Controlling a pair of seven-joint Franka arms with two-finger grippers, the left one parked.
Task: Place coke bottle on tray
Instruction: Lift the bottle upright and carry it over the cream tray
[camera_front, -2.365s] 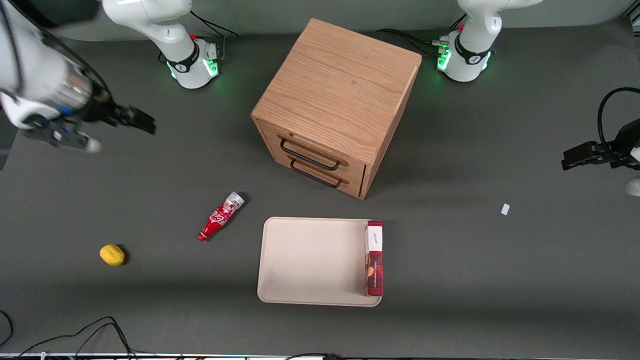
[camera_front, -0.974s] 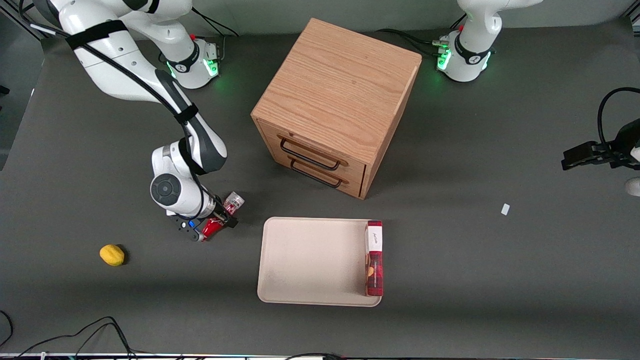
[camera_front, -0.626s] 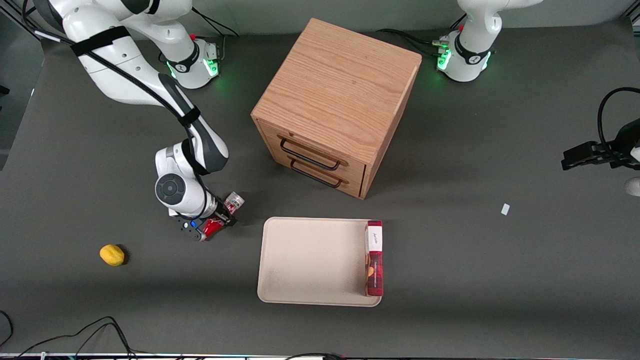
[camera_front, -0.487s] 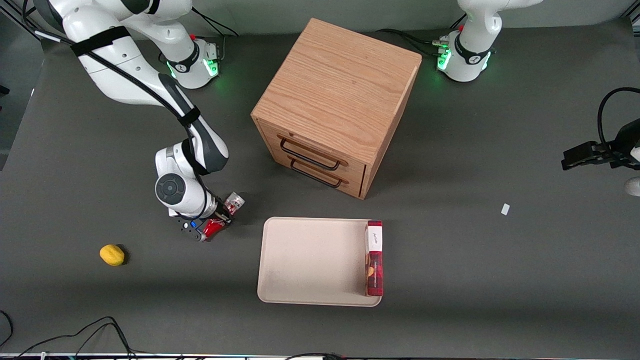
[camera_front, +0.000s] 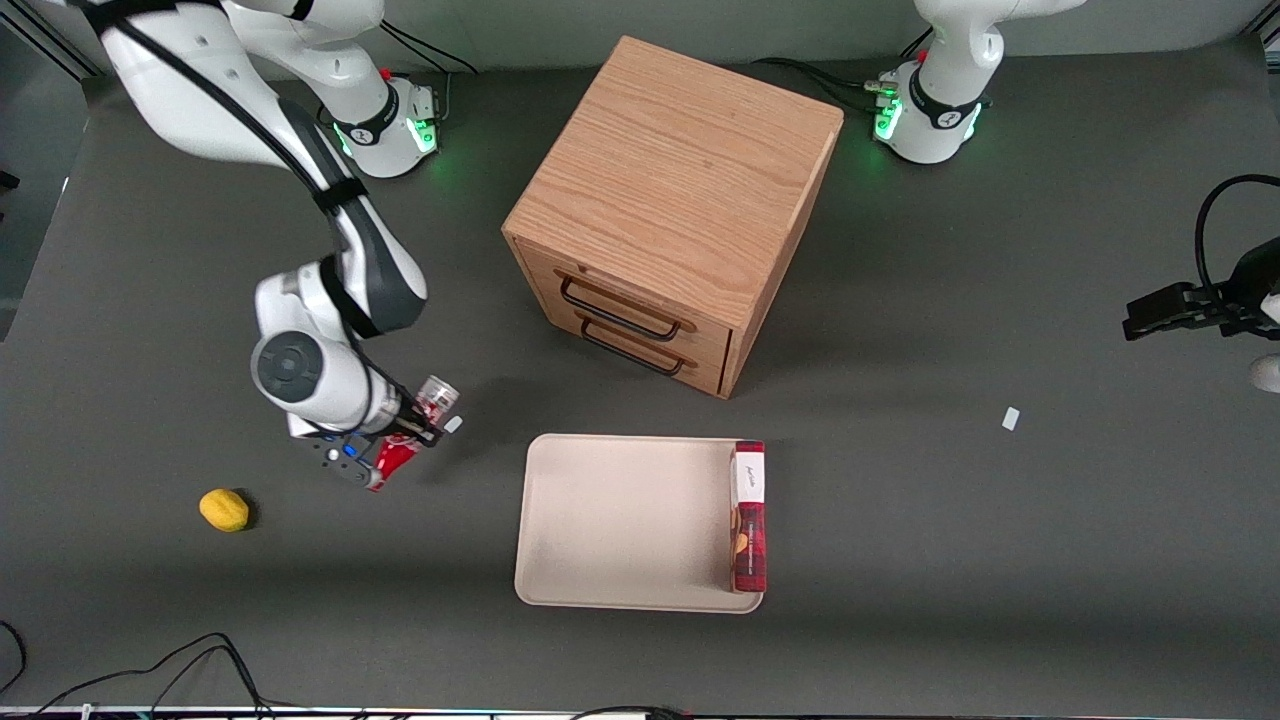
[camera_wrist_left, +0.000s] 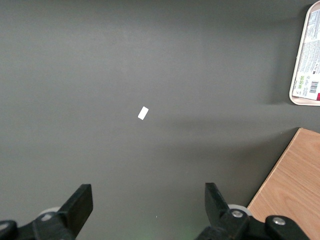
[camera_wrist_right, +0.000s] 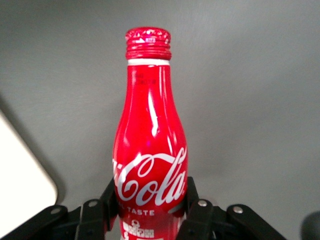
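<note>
- Red coke bottle (camera_wrist_right: 150, 150) sits pinched in my gripper (camera_front: 405, 440), jaws pressed against its lower body on both sides just under the white script. Gripping low near the base looks sensible: that is the widest, straightest part, while the neck tapers.
- From the front camera the bottle (camera_front: 410, 435) lies roughly level in the grip, silvery base end pointing toward the wooden drawer cabinet (camera_front: 672, 215), red neck pointing toward the camera. I judge it lifted clear of the bench (camera_front: 1000, 560), though the gap itself is hard to read from above.
- Tray (camera_front: 625, 520) lies nearer the front camera than the cabinet, beside the gripper toward the parked arm's end, and apart from the bottle. One rounded cream corner (camera_wrist_right: 22, 175) shows in the wrist camera, so it is close at hand.
- Red plaid box (camera_front: 750, 515) occupies the tray's edge farthest from my gripper. The bare stretch nearest me is the obvious landing spot, with no need to reach past the box.
- Lemon (camera_front: 224, 509) rests on the bench toward the working arm's end, away from the carry path.
- Stage, as I judge it: grasp made, carry pending. Risk: a round, glossy bottle may roll once released.
</note>
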